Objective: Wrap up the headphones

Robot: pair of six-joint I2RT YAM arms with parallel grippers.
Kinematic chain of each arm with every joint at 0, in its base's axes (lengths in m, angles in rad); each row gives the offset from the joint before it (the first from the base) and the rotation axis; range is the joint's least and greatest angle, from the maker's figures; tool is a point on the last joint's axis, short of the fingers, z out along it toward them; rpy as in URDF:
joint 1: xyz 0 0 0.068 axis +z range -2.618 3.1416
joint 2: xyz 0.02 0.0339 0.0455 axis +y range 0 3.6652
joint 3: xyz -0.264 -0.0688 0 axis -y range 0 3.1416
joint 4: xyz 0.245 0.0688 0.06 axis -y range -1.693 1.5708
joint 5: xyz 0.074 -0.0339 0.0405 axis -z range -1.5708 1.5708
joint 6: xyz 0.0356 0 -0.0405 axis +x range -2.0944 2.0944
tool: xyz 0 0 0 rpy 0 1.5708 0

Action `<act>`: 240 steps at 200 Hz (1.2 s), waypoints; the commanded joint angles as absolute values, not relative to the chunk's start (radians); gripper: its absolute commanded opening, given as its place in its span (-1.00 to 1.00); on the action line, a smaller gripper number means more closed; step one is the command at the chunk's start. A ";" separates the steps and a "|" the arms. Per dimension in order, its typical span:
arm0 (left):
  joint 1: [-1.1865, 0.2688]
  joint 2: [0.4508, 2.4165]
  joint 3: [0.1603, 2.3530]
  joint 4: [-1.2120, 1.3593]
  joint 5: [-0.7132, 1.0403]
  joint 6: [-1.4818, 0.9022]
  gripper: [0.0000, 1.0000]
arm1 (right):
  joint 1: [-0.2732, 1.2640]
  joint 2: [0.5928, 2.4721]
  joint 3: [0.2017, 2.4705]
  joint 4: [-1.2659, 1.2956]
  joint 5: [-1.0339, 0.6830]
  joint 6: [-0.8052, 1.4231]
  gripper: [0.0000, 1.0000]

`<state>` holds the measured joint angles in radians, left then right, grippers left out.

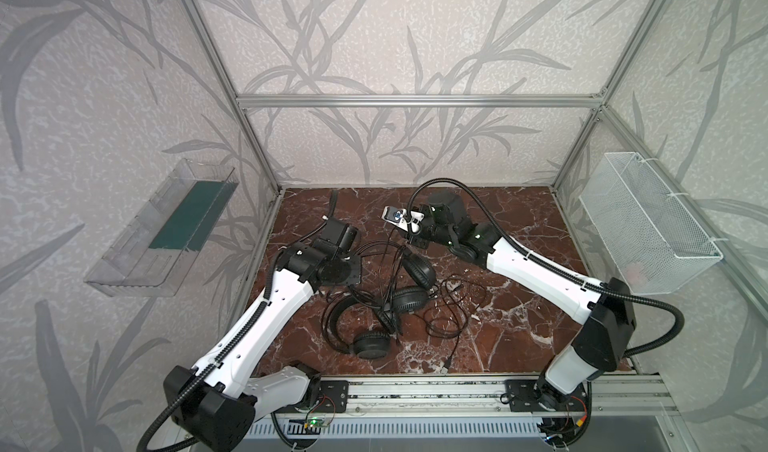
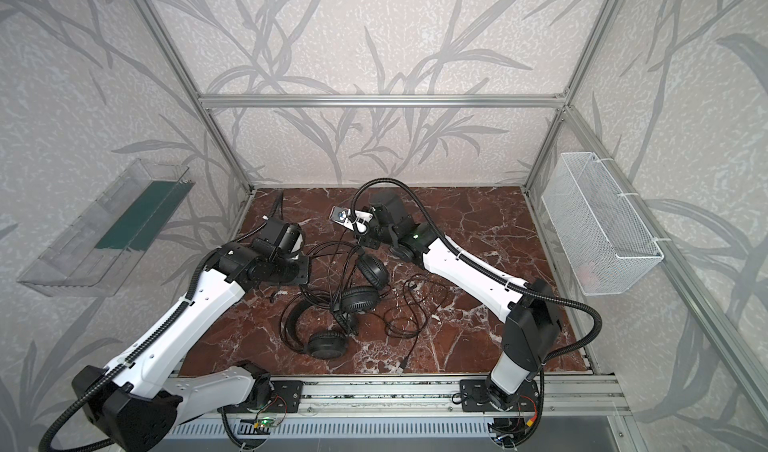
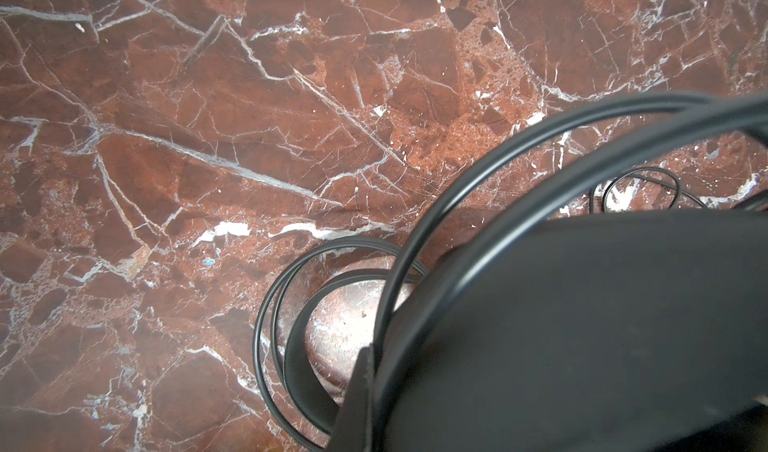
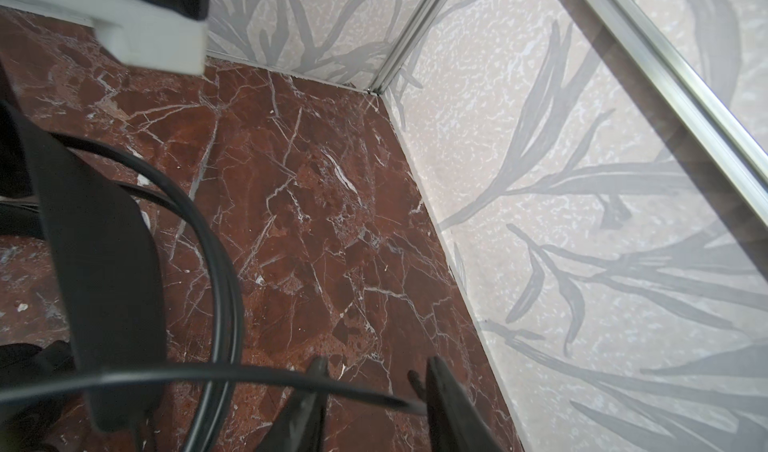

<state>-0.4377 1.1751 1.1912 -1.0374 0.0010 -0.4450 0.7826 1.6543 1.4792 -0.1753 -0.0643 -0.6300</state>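
In the middle of the marble table [image 1: 519, 229], in both top views, the headphones [image 1: 409, 300] are seen tangled together, their cables [image 1: 442, 330] sprawled loose beside them. Nothing is judged wrapped yet, and all the winding is left to do. The table is enclosed by leaf-patterned walls [image 1: 415, 34], with a clear tray [image 1: 166, 229] and a wire basket [image 1: 648, 225] hung at the sides. In the left wrist view a headband [image 3: 457, 175] is shown close up. The left gripper is hidden but pressed together, and what it pinches cannot be told. In the right wrist view the right gripper [image 4: 376, 364] is spread, with a cable crossing between its jaws.
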 commanded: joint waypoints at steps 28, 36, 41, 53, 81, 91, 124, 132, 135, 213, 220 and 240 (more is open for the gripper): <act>-0.440 1.170 1.286 -1.060 0.005 -0.445 -1.00 | 0.770 1.633 1.427 -0.123 -0.019 -0.544 0.04; -0.440 1.170 1.291 -1.066 0.004 -0.444 -1.00 | 0.769 1.638 1.426 -0.124 -0.006 -0.538 0.06; -0.440 1.167 1.295 -1.068 0.003 -0.444 -1.00 | 0.767 1.640 1.425 -0.122 0.005 -0.532 0.06; -0.440 1.166 1.301 -1.075 0.007 -0.443 -1.00 | 0.763 1.640 1.424 -0.122 0.024 -0.512 0.09; -0.440 1.167 1.320 -1.087 0.005 -0.442 -1.00 | 0.748 1.607 1.385 -0.091 -0.004 -0.457 0.13; -0.440 1.170 1.333 -1.096 -0.002 -0.442 -1.00 | 0.735 1.584 1.365 -0.076 -0.046 -0.425 0.14; -0.437 1.190 1.384 -1.133 -0.029 -0.445 -1.00 | 0.691 1.522 1.311 -0.072 -0.239 -0.325 0.40; -0.436 1.194 1.394 -1.140 -0.032 -0.445 -1.00 | 0.690 1.521 1.304 -0.069 -0.223 -0.310 0.44; -0.435 1.193 1.398 -1.142 -0.033 -0.444 -1.00 | 0.690 1.522 1.304 -0.072 -0.214 -0.303 0.44; -0.433 1.198 1.487 -1.183 -0.042 -0.434 -1.00 | 0.639 1.418 1.264 -0.014 -0.135 0.024 0.48; -0.434 1.198 1.494 -1.188 -0.046 -0.433 -1.00 | 0.635 1.404 1.260 -0.012 -0.142 0.049 0.48; -0.433 1.202 1.518 -1.201 -0.049 -0.432 -1.00 | 0.605 1.367 1.229 0.015 -0.191 0.162 0.50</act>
